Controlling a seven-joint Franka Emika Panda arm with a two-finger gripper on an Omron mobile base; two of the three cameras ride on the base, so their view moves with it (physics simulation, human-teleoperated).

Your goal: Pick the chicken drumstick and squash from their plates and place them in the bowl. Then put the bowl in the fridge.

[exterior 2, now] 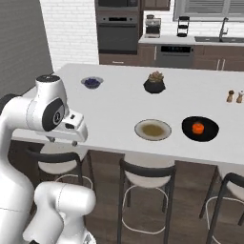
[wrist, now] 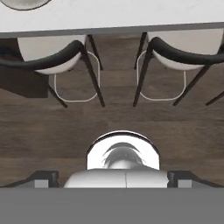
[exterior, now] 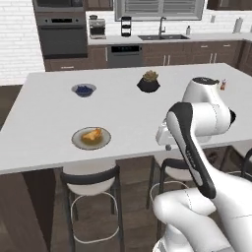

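Home kitchen, wall oven (exterior: 62, 33), sink (exterior: 163, 37), island counter (exterior: 49, 98), stools (exterior: 92, 184)

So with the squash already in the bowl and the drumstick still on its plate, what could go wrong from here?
1. The open gripper points down at the floor and stools, so it must swing far to reach the golden-tan chicken drumstick on the grey-rimmed plate.
2. The glossy black bowl, holding the round orange-red squash, sits near the counter edge; a nudge might tip it off.
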